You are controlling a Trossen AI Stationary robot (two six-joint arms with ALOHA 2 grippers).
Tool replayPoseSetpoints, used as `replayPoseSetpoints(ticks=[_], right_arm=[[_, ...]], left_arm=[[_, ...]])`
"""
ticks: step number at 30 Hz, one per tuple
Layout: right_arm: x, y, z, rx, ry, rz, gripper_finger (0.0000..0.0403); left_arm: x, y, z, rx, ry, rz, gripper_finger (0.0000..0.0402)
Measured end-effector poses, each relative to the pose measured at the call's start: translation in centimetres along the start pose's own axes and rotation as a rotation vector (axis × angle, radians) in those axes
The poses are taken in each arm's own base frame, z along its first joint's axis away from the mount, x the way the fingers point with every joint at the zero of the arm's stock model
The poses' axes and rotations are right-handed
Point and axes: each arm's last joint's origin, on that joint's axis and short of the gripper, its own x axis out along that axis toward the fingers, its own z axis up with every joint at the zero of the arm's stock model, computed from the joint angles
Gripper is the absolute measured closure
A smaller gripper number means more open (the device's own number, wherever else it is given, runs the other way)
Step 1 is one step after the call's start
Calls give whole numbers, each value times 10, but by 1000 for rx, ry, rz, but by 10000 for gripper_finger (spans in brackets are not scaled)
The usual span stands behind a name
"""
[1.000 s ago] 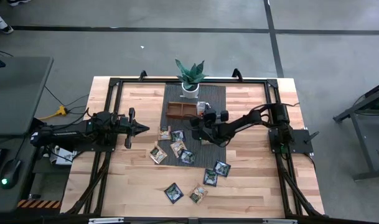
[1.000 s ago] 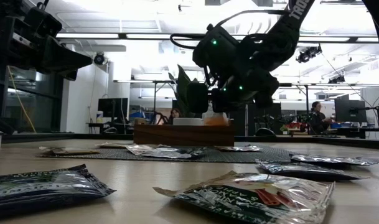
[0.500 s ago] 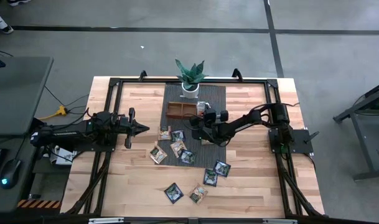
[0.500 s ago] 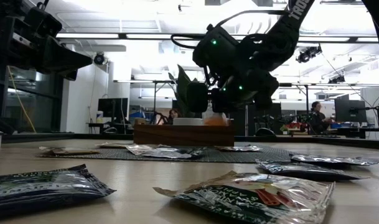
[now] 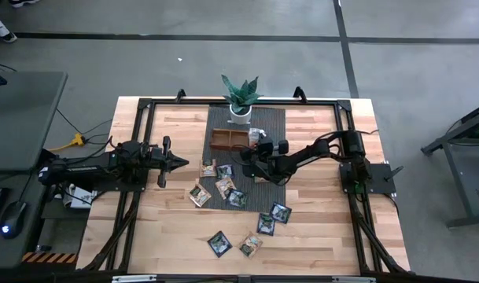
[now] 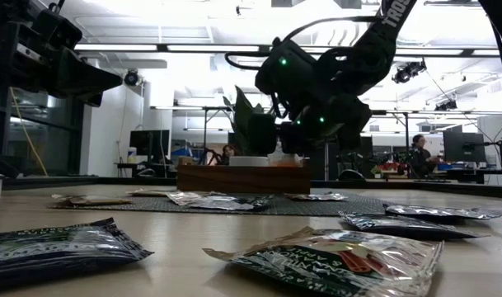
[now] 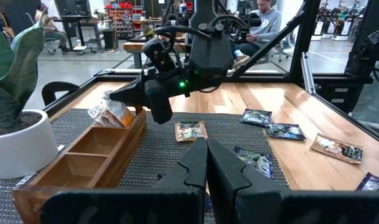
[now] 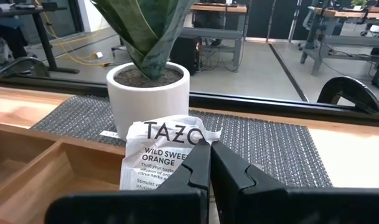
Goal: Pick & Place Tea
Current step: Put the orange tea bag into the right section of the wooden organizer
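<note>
My right gripper [image 8: 208, 158] is shut on a white-and-orange tea sachet [image 8: 161, 152], held at the right end of the brown wooden tray [image 5: 226, 140], in front of the potted plant [image 5: 241, 98]. In the left wrist view the sachet [image 7: 111, 112] sits over the tray's end compartment [image 7: 117, 134]. Several more sachets [image 5: 223, 186] lie flat on the dark mat and on the wood nearer the front edge [image 5: 219, 242]. My left gripper [image 7: 206, 163] is shut on nothing, level above the table's left side [image 5: 184, 163]. My right gripper pinches the sachet's near edge [image 8: 198, 144] between its two fingers. It comes from the table's right side and slants slightly down. The sachet sticks out past the fingertips, crumpled and tilted, over the tray's right end. I cannot tell whether it touches the tray.
The white pot [image 8: 149, 93] stands just behind the tray on the dark mat [image 5: 270, 118]. A black frame [image 5: 145, 106] runs along the table's edges. Loose sachets [image 5: 280, 212] lie toward the front right, and bare wood [image 5: 168, 228] shows at the front left.
</note>
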Motion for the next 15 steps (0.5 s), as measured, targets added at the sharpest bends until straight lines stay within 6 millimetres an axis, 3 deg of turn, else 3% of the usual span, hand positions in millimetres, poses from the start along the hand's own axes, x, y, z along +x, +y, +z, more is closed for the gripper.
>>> replayPoseSetpoints(ticks=[15], right_arm=[[-4, -1, -3, -24, 17, 13, 402]], left_arm=[[0, 0, 0, 0, 0, -1, 401]])
